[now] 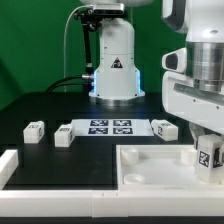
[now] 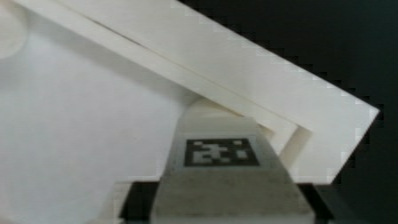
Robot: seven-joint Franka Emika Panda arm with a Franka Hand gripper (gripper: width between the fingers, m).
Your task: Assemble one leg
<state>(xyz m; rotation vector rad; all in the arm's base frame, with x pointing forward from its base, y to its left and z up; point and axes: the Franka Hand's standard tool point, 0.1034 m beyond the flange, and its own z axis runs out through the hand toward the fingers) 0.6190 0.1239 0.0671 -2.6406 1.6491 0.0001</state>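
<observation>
Mid-insertion, by the look: gripper [image 1: 207, 150] clamped around the leg [image 1: 209, 155], over the tray-like tabletop [image 1: 140, 165] at the worktop's front corner, exterior view's right. Next: releasing the leg.

I work in a robotics lab. My worktop [image 1: 60, 105] is draped in black, backed by a green screen [image 1: 35, 45]. Printed tags cover the marker board [image 1: 110, 127].
</observation>
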